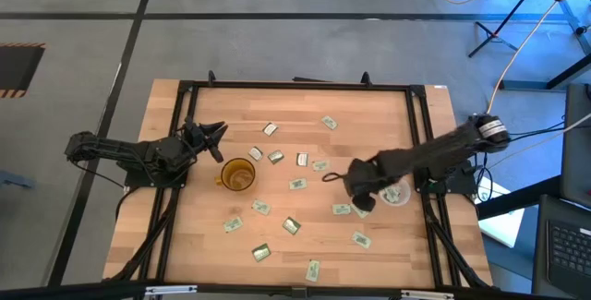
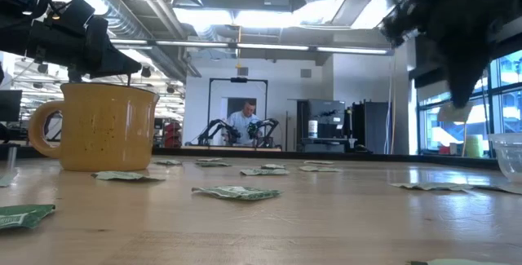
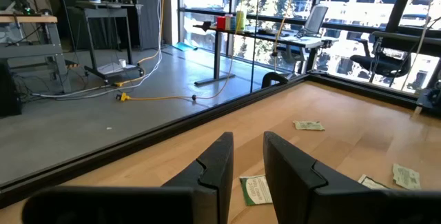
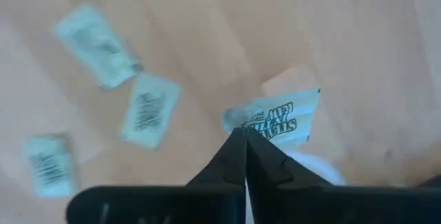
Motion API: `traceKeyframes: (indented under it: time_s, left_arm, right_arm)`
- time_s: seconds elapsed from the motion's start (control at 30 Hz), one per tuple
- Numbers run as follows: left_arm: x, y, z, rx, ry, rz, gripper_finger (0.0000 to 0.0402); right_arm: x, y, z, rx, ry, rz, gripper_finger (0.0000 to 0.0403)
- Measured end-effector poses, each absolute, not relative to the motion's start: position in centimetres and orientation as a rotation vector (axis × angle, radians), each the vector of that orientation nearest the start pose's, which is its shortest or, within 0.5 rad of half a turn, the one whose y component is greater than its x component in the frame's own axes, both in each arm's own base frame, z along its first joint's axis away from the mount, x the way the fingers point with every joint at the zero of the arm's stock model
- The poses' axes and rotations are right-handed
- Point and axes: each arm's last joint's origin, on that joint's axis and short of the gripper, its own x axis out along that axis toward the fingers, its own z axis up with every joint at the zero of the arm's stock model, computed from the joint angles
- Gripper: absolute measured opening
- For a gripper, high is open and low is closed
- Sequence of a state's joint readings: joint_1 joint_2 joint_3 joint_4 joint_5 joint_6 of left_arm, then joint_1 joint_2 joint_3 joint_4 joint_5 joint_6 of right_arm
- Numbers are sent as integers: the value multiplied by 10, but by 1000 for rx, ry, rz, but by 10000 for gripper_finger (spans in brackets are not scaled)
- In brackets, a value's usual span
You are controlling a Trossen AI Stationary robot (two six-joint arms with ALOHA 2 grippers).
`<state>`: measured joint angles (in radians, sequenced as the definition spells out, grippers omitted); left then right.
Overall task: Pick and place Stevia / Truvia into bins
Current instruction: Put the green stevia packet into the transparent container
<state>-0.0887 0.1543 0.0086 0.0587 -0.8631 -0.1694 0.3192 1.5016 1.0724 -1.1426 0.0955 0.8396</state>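
Above the table's three-o'clock side, by the clear plastic cup [image 1: 395, 194], the right gripper [image 4: 244, 136] pinches a green-and-white paper sachet [image 4: 279, 119], seen from its wrist and in the low view; left gripper [image 3: 248, 156] hovers parted.

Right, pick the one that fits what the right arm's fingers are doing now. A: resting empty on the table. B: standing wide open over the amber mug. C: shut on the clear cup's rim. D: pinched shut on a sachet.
D: in the right wrist view the right gripper has its fingers closed to a point on the edge of a white sachet printed with dark letters, lifted above the table.
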Motion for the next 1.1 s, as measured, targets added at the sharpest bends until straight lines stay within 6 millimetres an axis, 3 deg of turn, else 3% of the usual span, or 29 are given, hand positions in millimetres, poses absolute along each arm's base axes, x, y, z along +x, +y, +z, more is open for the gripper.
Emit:
traceKeyframes:
  time_s: [0.1,0.2,0.37,0.6,1.1]
  left_arm:
    - [98,13,160,-120,13,782,75]
    - [98,13,160,-119,13,784,75]
    - [98,13,160,-120,13,784,75]
    - [98,13,160,-120,13,784,75]
    - [98,14,161,-121,11,785,75]
  right_arm:
    - [223,90,233,385,1451,-486,0]
    - [210,101,231,405,1473,-548,0]
    - [193,109,211,420,1510,-641,0]
    - [176,101,182,400,1580,-724,0]
    - [172,99,175,377,1595,-717,22]
